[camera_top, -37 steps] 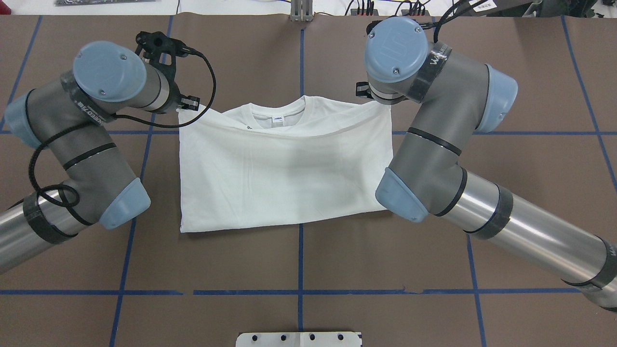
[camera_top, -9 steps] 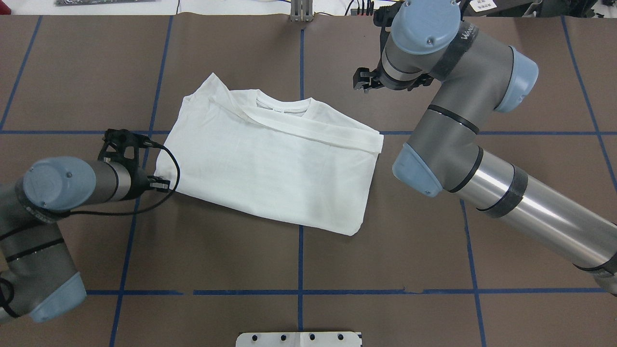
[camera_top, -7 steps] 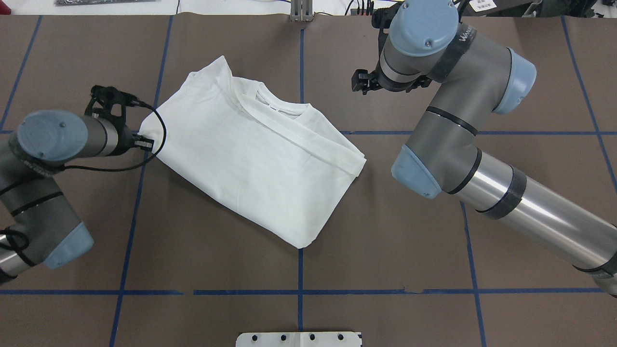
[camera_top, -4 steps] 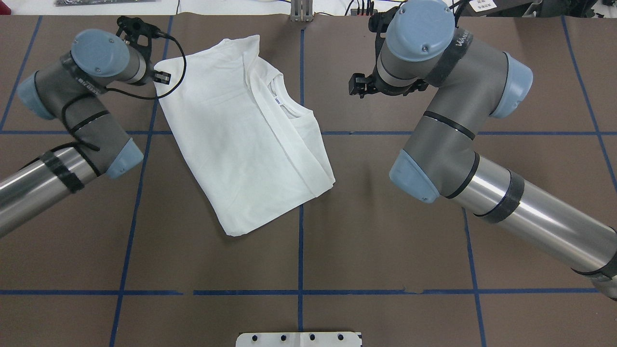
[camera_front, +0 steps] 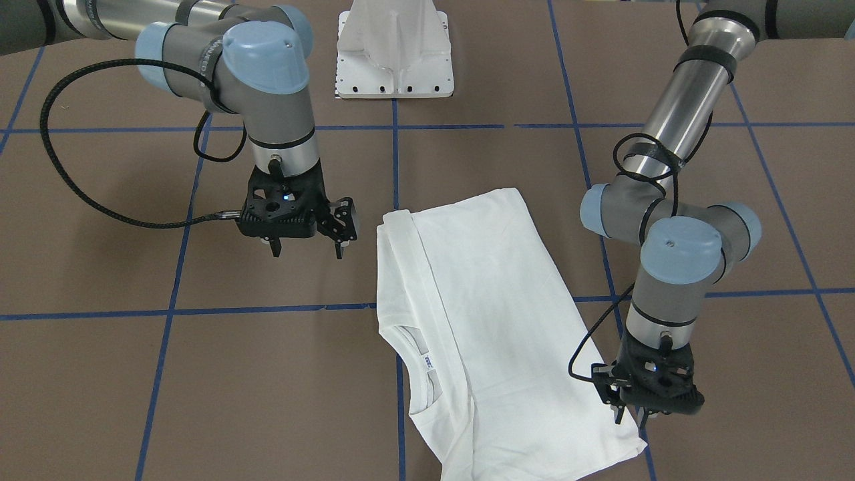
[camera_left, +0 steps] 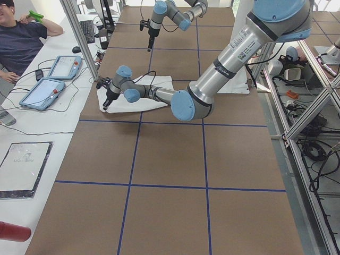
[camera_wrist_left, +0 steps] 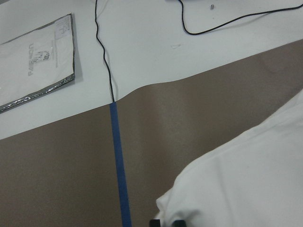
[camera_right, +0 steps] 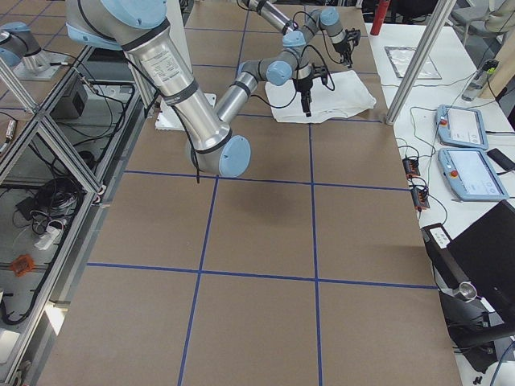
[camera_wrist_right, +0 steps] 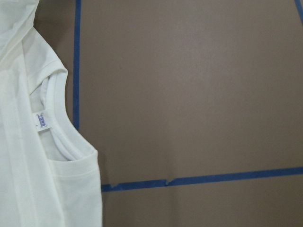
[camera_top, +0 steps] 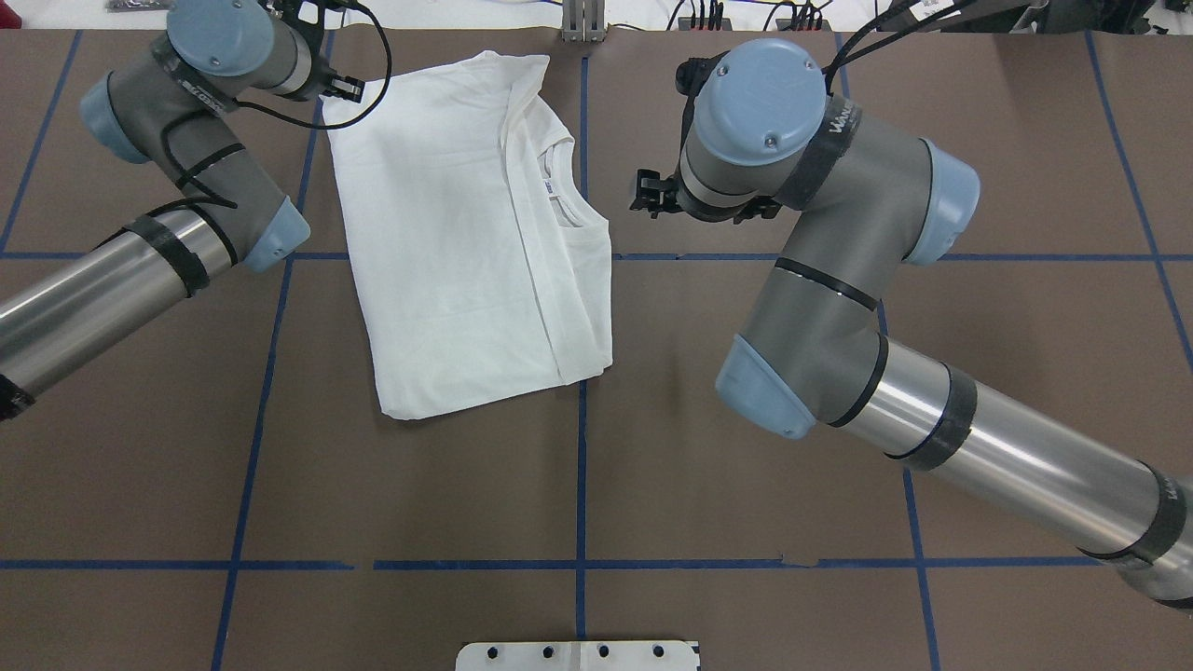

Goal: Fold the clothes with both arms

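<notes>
the t-shirt [camera_top: 466, 242] lies flat and part-folded on the worktop [camera_top: 746, 466]. in the overhead view it sits left of the centre line and close to the far edge, with its collar [camera_wrist_right: 66, 139] turned to the right. the left tool [camera_front: 631, 421] hovers slightly open just over the far-left corner of the cloth. the right tool [camera_front: 307, 252] hangs with its fingers apart just right of the collar, touching nothing.

expect these faults:
- a pull from one corner alone is likely to drag the upper layers across the lower ones and spoil the fold.
- a thin pinch may let the corner slip free.
- the left arm's cable [camera_top: 377, 56] loops over that corner and could snag it.
- if you lower the right tool at the collar, it may take only the top layer.
- a move toward the far side would carry the cloth over that edge.
</notes>
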Controlling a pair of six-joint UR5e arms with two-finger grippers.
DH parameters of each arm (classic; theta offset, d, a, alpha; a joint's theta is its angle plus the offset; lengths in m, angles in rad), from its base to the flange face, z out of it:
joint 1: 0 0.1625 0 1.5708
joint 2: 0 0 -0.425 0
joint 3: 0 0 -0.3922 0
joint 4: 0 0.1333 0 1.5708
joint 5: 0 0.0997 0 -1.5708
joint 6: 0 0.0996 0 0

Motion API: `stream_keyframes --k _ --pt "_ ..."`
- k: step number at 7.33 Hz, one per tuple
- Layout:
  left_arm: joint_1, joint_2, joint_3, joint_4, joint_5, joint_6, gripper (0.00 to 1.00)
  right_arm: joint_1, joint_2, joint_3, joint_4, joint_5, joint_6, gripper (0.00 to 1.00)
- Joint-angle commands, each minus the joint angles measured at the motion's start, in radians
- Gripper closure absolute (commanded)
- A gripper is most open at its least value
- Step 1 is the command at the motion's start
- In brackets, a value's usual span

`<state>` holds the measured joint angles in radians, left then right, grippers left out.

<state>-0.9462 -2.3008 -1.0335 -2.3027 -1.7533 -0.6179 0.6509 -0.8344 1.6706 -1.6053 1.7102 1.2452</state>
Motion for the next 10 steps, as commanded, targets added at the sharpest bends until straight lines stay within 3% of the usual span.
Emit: stream_keyframes --k 1,3,4,8,10 --pt "-0.025 0.154 -0.216 -0.006 -0.126 0.009 0.0 -0.117 0.062 -0.088 0.083 -0.122 0.256 0.02" --pt "-0.025 0.196 -0.267 -0.007 -0.123 -0.025 0.0 -0.148 0.151 -0.291 0.168 -0.173 0.356 0.16" --pt "-0.025 0.196 -0.27 -0.007 -0.123 -0.045 0.0 -0.155 0.149 -0.311 0.194 -0.191 0.37 0.25" --pt "-0.02 0.204 -0.269 -0.007 -0.123 -0.048 0.0 -0.172 0.146 -0.38 0.194 -0.23 0.333 0.43" --pt "-0.02 0.204 -0.269 -0.007 -0.123 -0.048 0.0 -0.18 0.146 -0.391 0.194 -0.251 0.303 0.57"
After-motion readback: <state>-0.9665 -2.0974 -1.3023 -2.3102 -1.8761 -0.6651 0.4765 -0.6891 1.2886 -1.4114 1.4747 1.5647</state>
